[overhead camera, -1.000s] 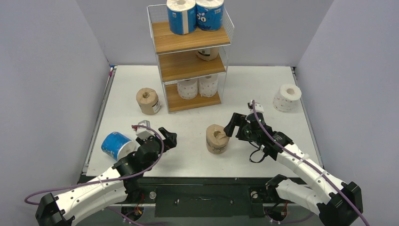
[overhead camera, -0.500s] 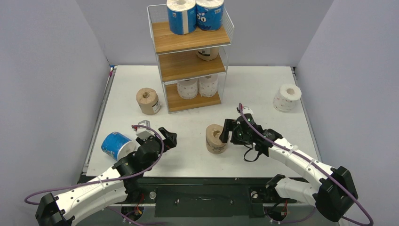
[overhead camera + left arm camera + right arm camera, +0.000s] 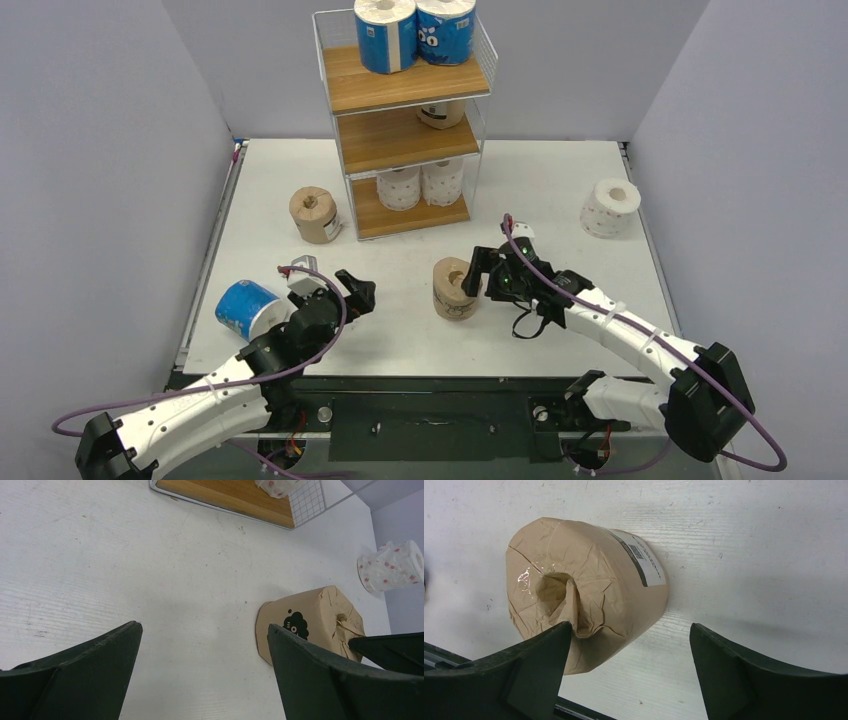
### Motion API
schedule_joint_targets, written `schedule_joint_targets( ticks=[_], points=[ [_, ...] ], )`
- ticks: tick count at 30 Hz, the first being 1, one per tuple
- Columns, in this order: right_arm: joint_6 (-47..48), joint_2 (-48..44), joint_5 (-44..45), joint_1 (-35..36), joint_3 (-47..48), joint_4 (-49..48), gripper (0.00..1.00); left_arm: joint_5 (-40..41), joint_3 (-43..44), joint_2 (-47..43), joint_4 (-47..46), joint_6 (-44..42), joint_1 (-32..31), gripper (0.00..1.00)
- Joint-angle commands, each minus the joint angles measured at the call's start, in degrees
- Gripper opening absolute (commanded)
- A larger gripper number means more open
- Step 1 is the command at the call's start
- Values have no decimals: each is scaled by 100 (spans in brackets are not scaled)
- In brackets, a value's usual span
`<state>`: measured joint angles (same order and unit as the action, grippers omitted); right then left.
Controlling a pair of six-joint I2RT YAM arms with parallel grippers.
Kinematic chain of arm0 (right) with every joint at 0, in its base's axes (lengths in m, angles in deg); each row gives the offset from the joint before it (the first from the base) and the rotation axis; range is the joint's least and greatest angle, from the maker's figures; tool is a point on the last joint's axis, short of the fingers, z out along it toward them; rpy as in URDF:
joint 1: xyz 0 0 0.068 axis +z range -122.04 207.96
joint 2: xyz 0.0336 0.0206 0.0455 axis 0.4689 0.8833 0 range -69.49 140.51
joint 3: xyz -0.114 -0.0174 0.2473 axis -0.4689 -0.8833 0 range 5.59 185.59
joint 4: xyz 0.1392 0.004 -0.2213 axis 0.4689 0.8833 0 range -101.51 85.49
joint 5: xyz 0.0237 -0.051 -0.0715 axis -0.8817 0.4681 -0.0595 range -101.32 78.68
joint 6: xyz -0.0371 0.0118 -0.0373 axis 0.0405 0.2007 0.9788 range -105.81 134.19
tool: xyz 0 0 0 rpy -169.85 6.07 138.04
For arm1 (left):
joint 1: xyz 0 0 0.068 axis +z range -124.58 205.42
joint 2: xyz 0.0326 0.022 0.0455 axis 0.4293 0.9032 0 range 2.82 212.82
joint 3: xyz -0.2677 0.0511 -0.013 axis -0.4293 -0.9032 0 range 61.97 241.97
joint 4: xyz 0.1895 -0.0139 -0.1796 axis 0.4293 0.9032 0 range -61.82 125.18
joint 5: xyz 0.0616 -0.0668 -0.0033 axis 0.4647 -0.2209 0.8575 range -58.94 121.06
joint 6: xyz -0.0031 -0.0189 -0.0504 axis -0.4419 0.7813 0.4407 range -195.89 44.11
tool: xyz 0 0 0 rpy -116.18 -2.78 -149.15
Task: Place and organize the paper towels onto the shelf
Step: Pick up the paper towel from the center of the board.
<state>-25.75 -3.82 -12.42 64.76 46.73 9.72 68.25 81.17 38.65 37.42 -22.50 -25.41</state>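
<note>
A tan-brown wrapped roll (image 3: pixel 455 289) stands on the table centre, and also shows in the right wrist view (image 3: pixel 584 585) and the left wrist view (image 3: pixel 310 620). My right gripper (image 3: pixel 480 272) is open at its right side (image 3: pixel 630 626). One finger overlaps the roll's crumpled end near the core and the other is over bare table. My left gripper (image 3: pixel 355 293) is open and empty over bare table (image 3: pixel 204 627), left of that roll. The shelf (image 3: pixel 405 90) holds two blue rolls (image 3: pixel 385 35) on top, one roll (image 3: pixel 441 113) at the middle tier's back and two white rolls (image 3: pixel 399 187) at the bottom.
A second tan roll (image 3: pixel 314 214) stands left of the shelf. A blue roll (image 3: pixel 246 309) lies by the left arm near the table's left edge. A white patterned roll (image 3: pixel 609 207) stands at the right, and also shows in the left wrist view (image 3: pixel 390 567). Grey walls enclose the table.
My right gripper has moved left up to the tan roll, and the roll has shifted slightly left. My left arm has barely moved.
</note>
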Motion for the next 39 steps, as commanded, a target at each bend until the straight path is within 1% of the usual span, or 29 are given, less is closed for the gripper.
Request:
schedule_joint_targets(
  ticks=[1, 8, 10, 13, 18, 23, 32, 39],
  points=[
    [-62, -277, 228, -5, 241, 8, 84, 41, -15, -23, -205, 14, 20, 97],
    [-120, -360, 163, -29, 363, -6, 89, 19, 13, 55, -243, 13, 20, 97],
    [-113, -306, 162, -79, 363, -5, 89, 17, 9, 49, -239, 8, 20, 97],
    [-97, -150, 156, -169, 329, -48, 87, 36, 0, 19, -219, 5, 20, 97],
    [-48, 96, -20, -176, 258, -158, 81, 34, -27, -9, -201, 29, 20, 97],
    [9, 343, -191, -175, 216, -300, 80, 42, -39, -2, -196, 32, 20, 97],
    [140, 853, -153, -161, 320, -260, 80, 43, -39, 86, -247, 34, 20, 97],
    [319, 1276, 89, -144, 454, -41, 73, 56, -69, 92, -265, 32, 22, 96]
  ],
)
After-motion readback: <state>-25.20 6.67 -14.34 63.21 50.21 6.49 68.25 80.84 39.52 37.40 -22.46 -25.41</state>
